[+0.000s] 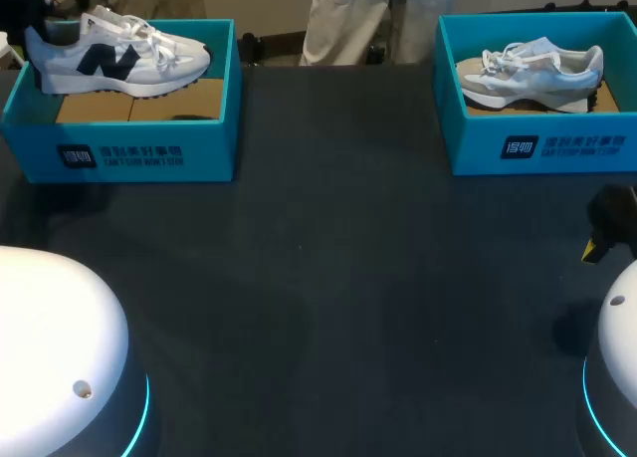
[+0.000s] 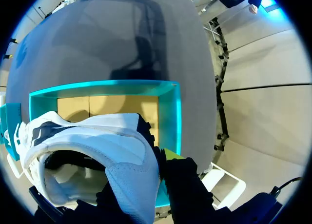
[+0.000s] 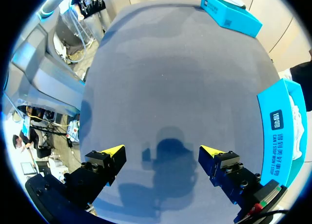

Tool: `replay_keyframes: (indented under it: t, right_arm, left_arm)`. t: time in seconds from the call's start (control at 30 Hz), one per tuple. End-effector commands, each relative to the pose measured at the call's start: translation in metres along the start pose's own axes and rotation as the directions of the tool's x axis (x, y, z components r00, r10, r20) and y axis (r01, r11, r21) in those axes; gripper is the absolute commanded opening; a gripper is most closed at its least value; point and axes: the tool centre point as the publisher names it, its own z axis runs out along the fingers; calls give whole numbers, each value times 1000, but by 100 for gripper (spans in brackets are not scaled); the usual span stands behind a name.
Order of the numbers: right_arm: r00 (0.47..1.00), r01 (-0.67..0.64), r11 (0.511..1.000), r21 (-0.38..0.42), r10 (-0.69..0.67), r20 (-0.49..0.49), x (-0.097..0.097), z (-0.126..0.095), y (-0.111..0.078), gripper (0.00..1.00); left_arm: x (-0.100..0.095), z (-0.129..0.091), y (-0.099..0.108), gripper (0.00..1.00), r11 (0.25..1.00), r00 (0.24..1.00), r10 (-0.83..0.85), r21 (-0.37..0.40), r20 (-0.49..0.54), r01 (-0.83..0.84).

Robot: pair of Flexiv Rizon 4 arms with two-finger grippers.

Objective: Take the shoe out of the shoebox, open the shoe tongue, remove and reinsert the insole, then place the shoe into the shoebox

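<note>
Right now I am looking at the white shoe [image 1: 114,57], a low trainer with a navy side mark, white laces and a thick pale sole. It is sitting high over the left shoebox [image 1: 139,153], its heel hanging past the box's outer wall and its toe pointing toward the middle of the table [image 1: 328,298]. In the left wrist view the heel of this shoe [image 2: 97,141] is filling the foreground: a padded, fine-weave collar over smooth white panels, with the dark inside showing.

The left gripper [image 2: 156,175] is clamping that heel. One yellow-tipped finger [image 2: 170,153] is pressing its outer side, and the other finger is showing only as a dark shape on the far side of the heel.

I am counting two shoes and two shoeboxes. The grey shoe [image 1: 532,74], grey and white with loose white laces, is sitting upright inside the right shoebox [image 1: 537,143]. Both boxes are open, rectangular, teal-walled cardboard with plain brown floors and a dark print on the front wall.

The right gripper [image 3: 163,153] is hanging released, its two wedge-shaped yellow tips spread wide above the bare table, which is a dark, matte, cloth-like surface, near the right shoebox.
</note>
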Motion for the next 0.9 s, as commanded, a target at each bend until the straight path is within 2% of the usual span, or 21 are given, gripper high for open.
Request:
replay_keyframes:
  t: [0.03,0.27,0.63,0.9]
  right_arm:
    - [1000,1,1000,1,-1,3,1,0,0,100]
    - [1000,1,1000,1,-1,3,1,0,0,100]
    - [1000,1,1000,1,-1,3,1,0,0,100]
    - [1000,1,1000,1,-1,3,1,0,0,100]
  left_arm:
    - [-1,5,5,0,1000,1000,-3,10,-9,3]
    - [-5,23,0,0,1000,1000,3,28,-14,-2]
    - [-3,33,-9,0,999,1000,11,40,-5,-11]
    - [-8,42,-25,0,998,999,39,53,-7,-38]
